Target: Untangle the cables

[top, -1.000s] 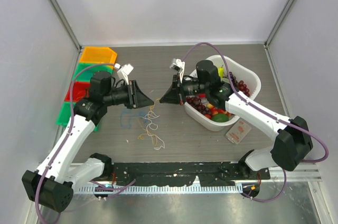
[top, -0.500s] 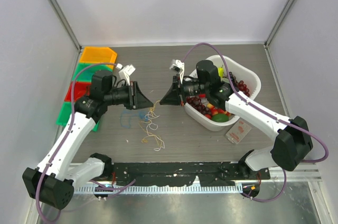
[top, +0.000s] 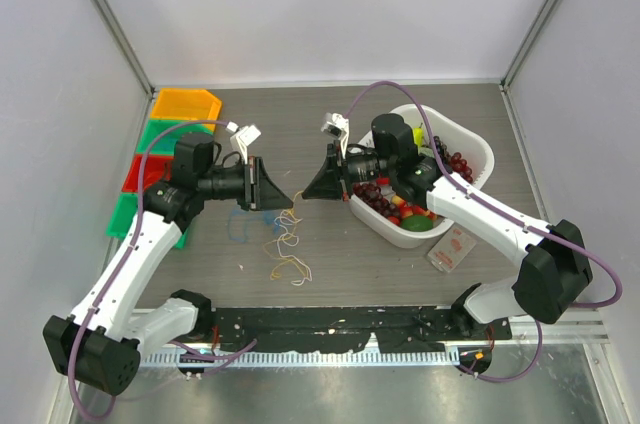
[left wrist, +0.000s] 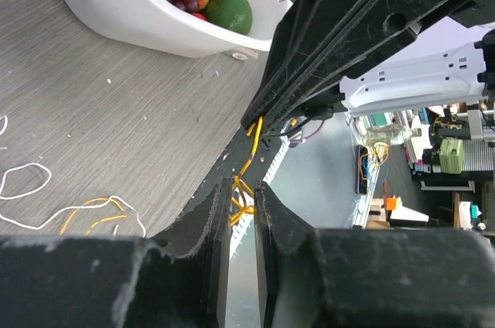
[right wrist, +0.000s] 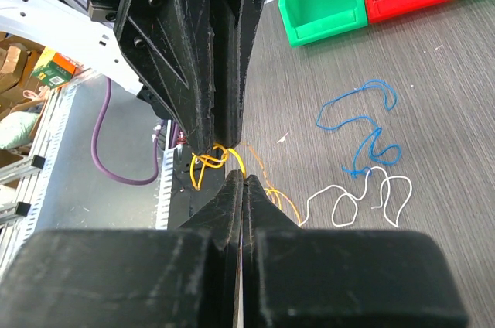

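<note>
Right jaws are clenched on the orange strand (left wrist: 242, 206) of the cables (top: 285, 244). Left jaws stand tip to tip with them, a narrow gap around the same strand; can't tell if it's pinched. The rest trails on the counter (top: 400, 274) beneath both.

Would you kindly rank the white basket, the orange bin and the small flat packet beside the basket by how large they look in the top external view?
1. white basket, clearly the largest.
2. orange bin.
3. flat packet, the smallest, though not far behind the bin.
</note>
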